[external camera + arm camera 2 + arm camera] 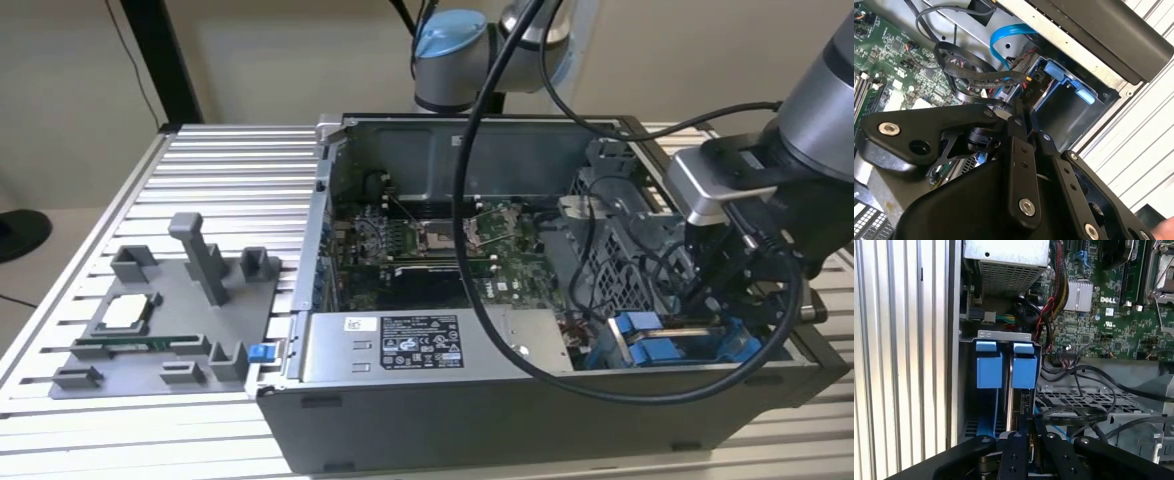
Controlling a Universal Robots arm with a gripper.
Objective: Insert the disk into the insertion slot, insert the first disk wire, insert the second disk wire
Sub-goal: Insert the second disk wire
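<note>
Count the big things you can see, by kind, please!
Open computer case: 1
Robot arm: 1
Grey parts tray: 1
Total: 3

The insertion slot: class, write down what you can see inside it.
Inside the insertion slot, the first wrist view shows two bright blue carrier tabs side by side, with a disk's metal edge between them. The pincer covers the lower part, so the connectors there stay hidden.
</note>
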